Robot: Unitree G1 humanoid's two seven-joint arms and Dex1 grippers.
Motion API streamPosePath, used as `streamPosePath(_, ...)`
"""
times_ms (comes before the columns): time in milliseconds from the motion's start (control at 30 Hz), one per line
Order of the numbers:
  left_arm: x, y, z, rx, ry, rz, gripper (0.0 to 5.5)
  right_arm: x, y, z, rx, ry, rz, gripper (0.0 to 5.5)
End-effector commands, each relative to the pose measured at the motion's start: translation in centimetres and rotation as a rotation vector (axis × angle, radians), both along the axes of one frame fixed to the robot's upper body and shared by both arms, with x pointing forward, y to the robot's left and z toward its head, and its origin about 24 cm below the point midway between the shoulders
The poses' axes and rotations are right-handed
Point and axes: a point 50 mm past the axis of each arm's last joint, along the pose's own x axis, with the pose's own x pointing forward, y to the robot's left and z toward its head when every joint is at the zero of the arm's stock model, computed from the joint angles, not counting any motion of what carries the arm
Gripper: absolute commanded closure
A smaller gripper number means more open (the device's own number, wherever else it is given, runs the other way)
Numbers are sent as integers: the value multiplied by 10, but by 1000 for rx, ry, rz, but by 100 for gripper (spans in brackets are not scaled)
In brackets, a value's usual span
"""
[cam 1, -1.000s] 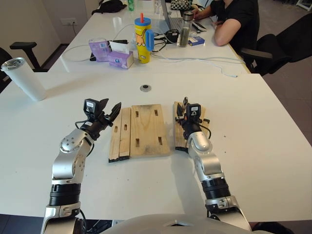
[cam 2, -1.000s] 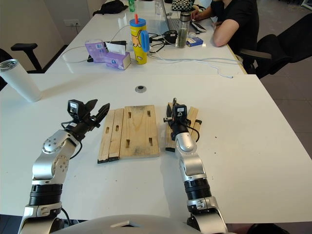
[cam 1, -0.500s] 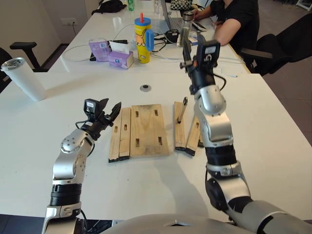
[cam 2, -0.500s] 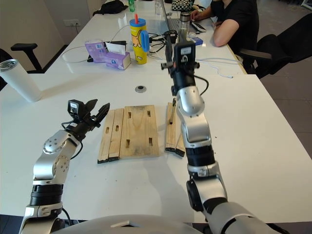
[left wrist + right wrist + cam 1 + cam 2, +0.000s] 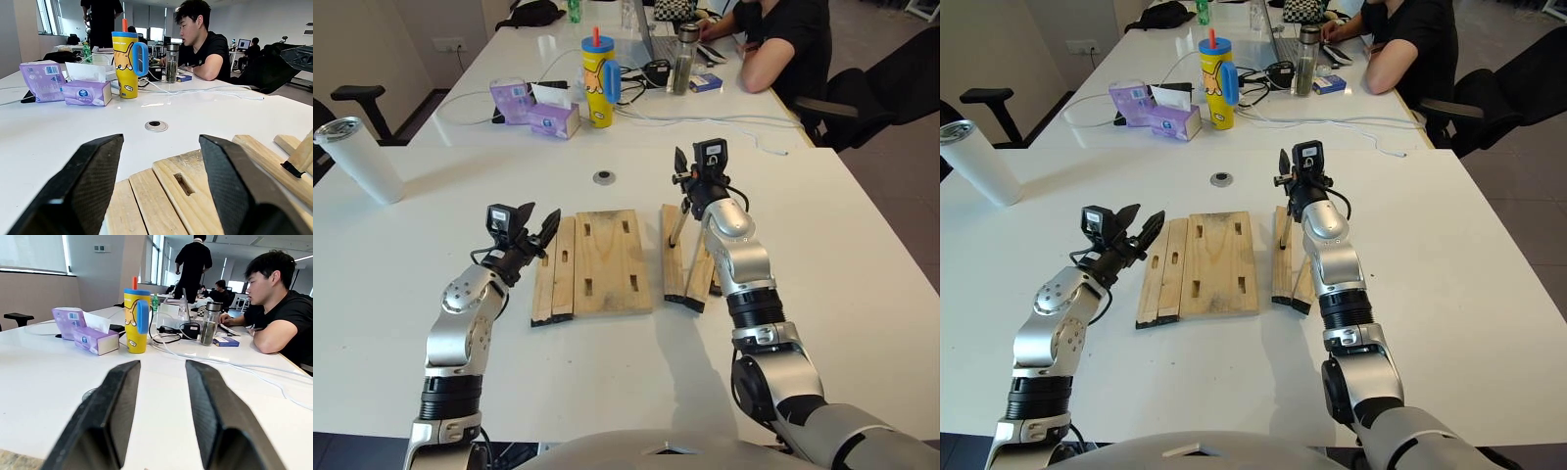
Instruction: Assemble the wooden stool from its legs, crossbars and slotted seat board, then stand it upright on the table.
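Observation:
The slotted seat board [image 5: 612,259] lies flat mid-table. Two slotted slats [image 5: 555,269] lie against its left edge. A pile of legs and crossbars [image 5: 690,269] lies to its right, with one dark-tipped stick [image 5: 676,223] standing upright in a leg. My left gripper [image 5: 534,231] hovers open well above the slats, and its wrist view shows the gripper [image 5: 161,191] over the wood [image 5: 195,200]. My right gripper [image 5: 685,176] is open and holds nothing, well above the pile; the right gripper [image 5: 159,421] points at the far table.
A white tumbler [image 5: 357,157] stands at the left edge. A cable grommet [image 5: 604,177] sits behind the board. On the far table are a yellow cup [image 5: 599,83], tissue packs [image 5: 543,113], a bottle [image 5: 683,59] and cables [image 5: 724,122].
My right arm left the pile, swung high above the table, then came back down to well above the pile. The left gripper shifted only slightly.

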Motion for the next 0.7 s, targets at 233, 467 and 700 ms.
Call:
streamPosePath(233,1,1,2,19,-7,4,263,-8,-4,44,68,-209,9,379)
streamPosePath(467,5,0,8,10,-28,4,263,-26,-27,103,135,-495,-140,379)
streamPosePath(700,1,1,9,-49,-52,65,263,-52,-63,27,61,-169,-175,379)
